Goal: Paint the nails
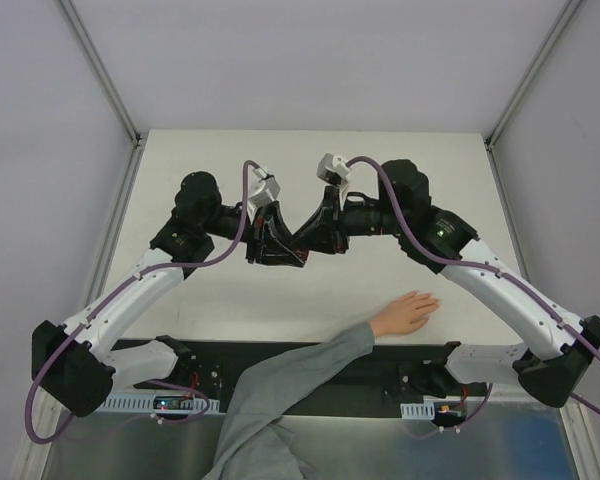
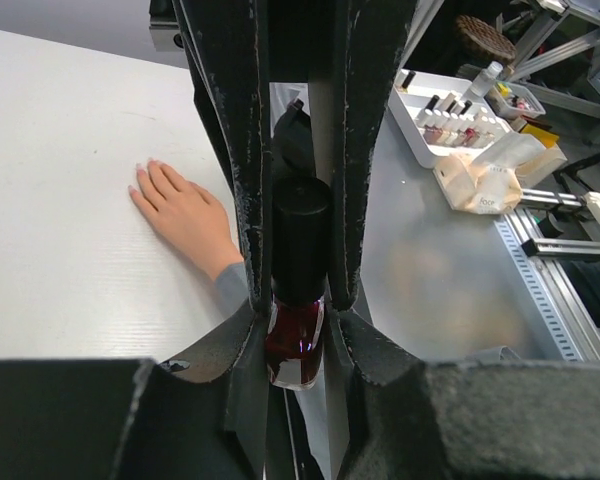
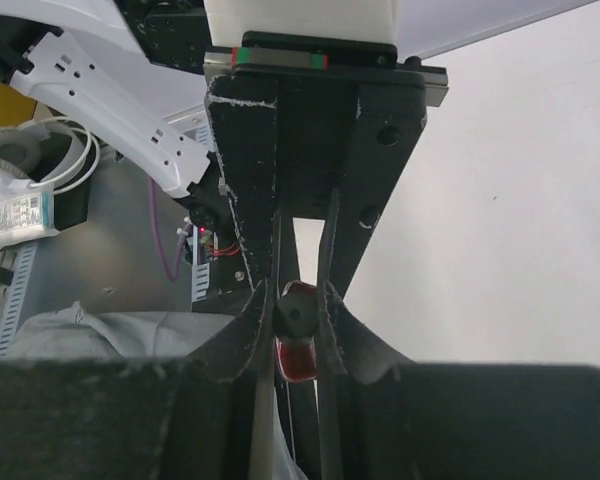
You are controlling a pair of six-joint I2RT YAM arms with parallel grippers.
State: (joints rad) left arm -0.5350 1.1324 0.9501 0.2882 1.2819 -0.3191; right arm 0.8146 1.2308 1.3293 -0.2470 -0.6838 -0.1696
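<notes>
The two arms are meeting above the middle of the white table (image 1: 380,180); the left gripper (image 1: 272,245) is clamping a small dark red bottle (image 2: 296,335) between its black fingers (image 2: 248,200), the jaws pressing on the glass from either side; the bottle is standing upright in the left wrist view, its black cap (image 2: 300,235) rising between the fingers; the right gripper (image 1: 315,232) is reaching in from the other side, and in the right wrist view its jaws are pinching that cap, with the red glass showing just below it; the two grippers are sitting tip to tip, almost touching, raised over the table; a bare human hand (image 1: 405,313) is lying flat, palm down, on the table near the front edge, fingers spread slightly and pointing toward the right arm; a grey sleeve (image 1: 300,375) is covering the forearm behind it, running back over the dark strip at the near edge; the nails (image 2: 140,178) are showing only as tiny pale tips at the ends of the fingers, too small to tell their colour, and they are lying well apart from both grippers and the bottle; off the table, a white tray (image 2: 420,130) is holding a row of small bottles.
</notes>
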